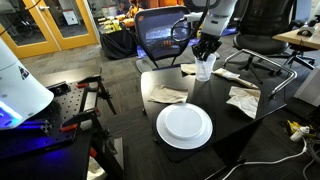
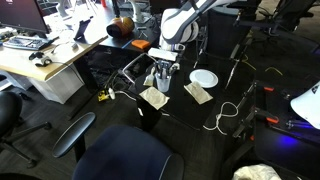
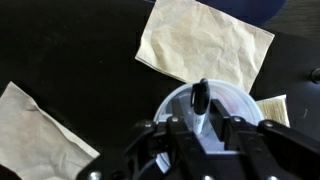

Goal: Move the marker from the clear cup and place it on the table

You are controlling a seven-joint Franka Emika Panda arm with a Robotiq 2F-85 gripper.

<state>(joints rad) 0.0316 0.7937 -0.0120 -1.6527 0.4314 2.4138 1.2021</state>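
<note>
The clear cup (image 3: 243,102) stands on the black table (image 1: 215,103), seen from above in the wrist view. The dark marker (image 3: 200,98) stands upright in it, its cap pointing at the camera. My gripper (image 3: 200,135) is directly above the cup, its two fingers on either side of the marker's light lower shaft. In both exterior views the gripper (image 1: 205,52) (image 2: 163,66) hangs just over the cup (image 1: 204,71) (image 2: 163,81); the marker is too small to make out there.
A round white plate (image 1: 184,126) lies near the table's front. Paper napkins lie around the cup (image 3: 205,45) (image 3: 35,130) (image 1: 243,100). Office chairs (image 1: 160,35) stand beyond the table. A pale wooden desk (image 2: 40,65) stands to one side.
</note>
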